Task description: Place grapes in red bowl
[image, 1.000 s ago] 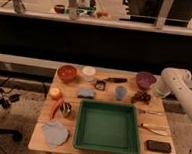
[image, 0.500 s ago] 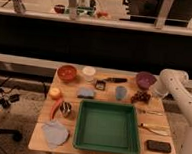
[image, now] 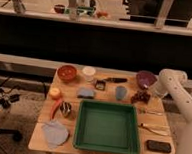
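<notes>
Well, from where I stand the tool is down low at the right side of the tabletop, at the end of the white arm that bends in from the right edge. It sits between the purple bowl and the grapes, just beside the bunch and perhaps touching it. Whether it is clenched or released I cannot tell, nor whether it has hold of anything.

The grapes lie as a dark lumpy cluster on the wood, just in front of the purple bowl and right of a small blue cup. A black-handled utensil lies behind that cup.

The red bowl is well apart from the grapes, at the back left corner of the tabletop, with a white cup just beside it on its right. In front of the white cup is a grey-blue sponge, and left of that a small yellow-orange fruit.

A big green tray fills the middle front. Left of it lie a red chili pepper, a small dark object and a pale blue cloth. Right of it are two pieces of cutlery and a black rectangular block at the front corner.
</notes>
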Available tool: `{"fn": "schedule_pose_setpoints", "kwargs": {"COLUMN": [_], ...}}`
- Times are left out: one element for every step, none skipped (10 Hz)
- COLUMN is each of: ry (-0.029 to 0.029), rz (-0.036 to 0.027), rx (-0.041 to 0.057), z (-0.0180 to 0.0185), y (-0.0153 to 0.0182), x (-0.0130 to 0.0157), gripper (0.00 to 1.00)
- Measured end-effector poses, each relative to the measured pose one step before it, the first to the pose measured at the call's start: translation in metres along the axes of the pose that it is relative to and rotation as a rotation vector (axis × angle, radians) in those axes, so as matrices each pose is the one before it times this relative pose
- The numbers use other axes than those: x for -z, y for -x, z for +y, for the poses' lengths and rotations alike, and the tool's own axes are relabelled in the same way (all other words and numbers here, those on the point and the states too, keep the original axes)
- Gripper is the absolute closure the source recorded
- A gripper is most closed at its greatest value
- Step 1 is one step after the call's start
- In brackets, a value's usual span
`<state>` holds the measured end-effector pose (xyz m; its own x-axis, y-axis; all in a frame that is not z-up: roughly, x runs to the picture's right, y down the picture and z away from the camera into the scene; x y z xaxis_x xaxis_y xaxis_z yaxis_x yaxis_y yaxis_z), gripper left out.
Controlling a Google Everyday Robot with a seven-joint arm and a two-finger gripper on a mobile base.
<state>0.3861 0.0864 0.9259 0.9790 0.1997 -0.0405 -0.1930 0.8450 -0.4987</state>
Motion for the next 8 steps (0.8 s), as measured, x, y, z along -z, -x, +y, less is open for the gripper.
{"fn": "schedule_pose_setpoints", "kwargs": {"ry": [0.00366,0.00183,0.00242,0.00339,-0.00004,0.00191,-0.00074,-0.00837], "rz": [-0.00346,-0.00311,-0.00293,0.00028,-0.00091,-0.00203,-0.00319,-0.00421], "rx": [0.01664,0.01148,0.00957,0.00533,0.00695,0.00692,0.00814,0.00380], "z": [-0.00008,0.00052,0.00085,0.00149,0.00043,0.00145,0.00198,0.00023], "y": [0.00350,0.00116,0.00000,-0.00030,0.00179,0.00305,0.00336,0.00263], "x": [-0.00119,-0.00119,0.00034,0.00025,0.00199,0.00132,0.00439,0.00479], "gripper": [0.54,0.63,0.75,0.84,0.93,0.99,1.00,1.00]}}
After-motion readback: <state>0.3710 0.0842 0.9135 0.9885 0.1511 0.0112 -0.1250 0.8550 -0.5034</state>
